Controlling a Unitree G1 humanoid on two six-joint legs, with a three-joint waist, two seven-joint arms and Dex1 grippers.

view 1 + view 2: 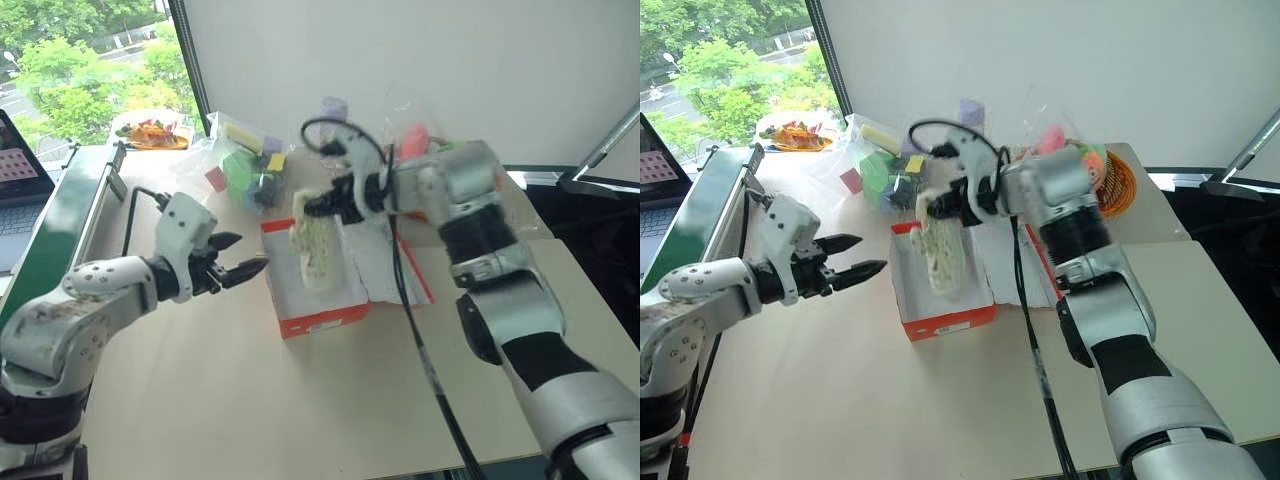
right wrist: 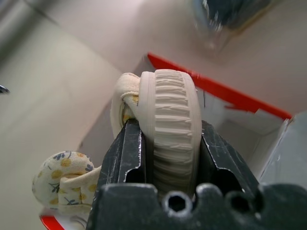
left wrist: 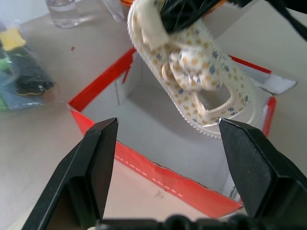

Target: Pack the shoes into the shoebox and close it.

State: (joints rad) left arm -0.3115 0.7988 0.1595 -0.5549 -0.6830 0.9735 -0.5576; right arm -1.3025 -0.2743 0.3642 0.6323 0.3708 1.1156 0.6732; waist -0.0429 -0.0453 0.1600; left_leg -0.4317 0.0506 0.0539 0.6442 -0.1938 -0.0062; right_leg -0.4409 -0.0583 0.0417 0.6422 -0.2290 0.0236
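Shoebox [image 1: 318,310] open, bare inside; right fingers [image 2: 168,158] clamp shoe [image 1: 943,255] above it; left fingers [image 1: 240,268] spread.

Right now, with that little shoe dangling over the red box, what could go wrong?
The right end effector pinches the shoe only by its ribbed sole end, so it might slip out crooked. The shoe hangs tilted over the shoebox; lowered carelessly, it could catch a wall and push the light box along the table. The open left end effector hovers beside the box and might bump it.

Office (laptop [image 1: 18,185], window [image 1: 90,60])
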